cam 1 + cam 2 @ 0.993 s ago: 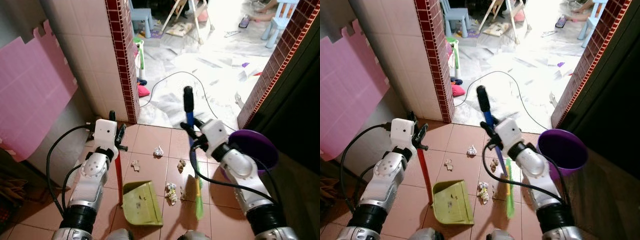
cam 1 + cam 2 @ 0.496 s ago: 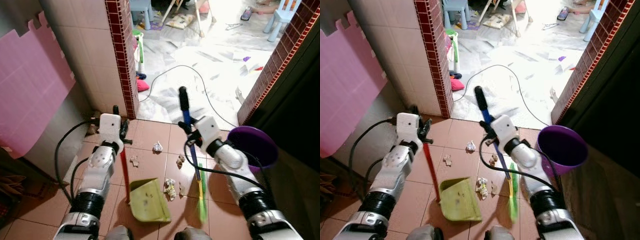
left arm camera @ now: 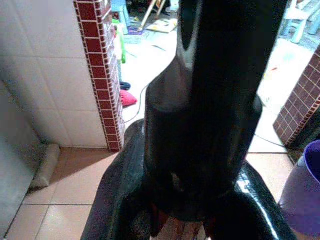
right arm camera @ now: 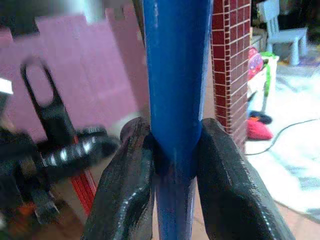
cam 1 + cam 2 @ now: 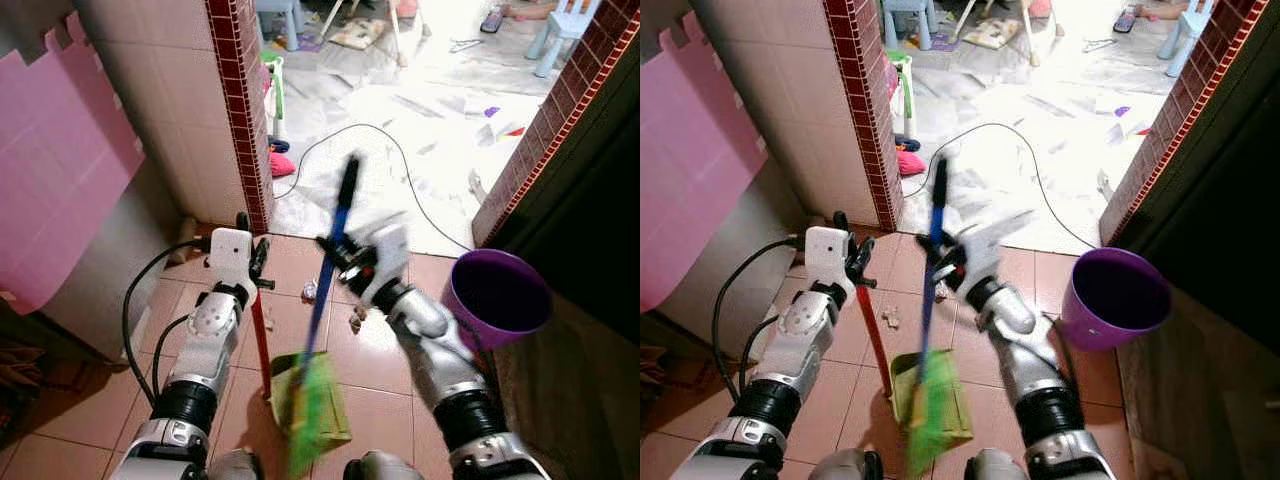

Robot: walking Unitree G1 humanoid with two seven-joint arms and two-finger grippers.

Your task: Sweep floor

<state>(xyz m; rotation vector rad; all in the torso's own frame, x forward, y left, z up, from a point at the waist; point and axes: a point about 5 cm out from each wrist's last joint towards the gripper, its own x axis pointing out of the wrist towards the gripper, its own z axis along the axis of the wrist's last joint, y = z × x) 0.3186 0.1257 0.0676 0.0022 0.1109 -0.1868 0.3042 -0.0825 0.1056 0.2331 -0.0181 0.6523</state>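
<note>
The right hand squeezes the blue broom, its green brush over the dustpan. The left hand grips the dustpan's red stick.

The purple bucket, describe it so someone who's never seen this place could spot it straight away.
Start at the dark red brick edging on the right side of the doorway. Just below it, on the terracotta floor tiles to the robot's right, stands the purple bucket. It is round and open-topped, and nothing near it shares its colour.
</note>
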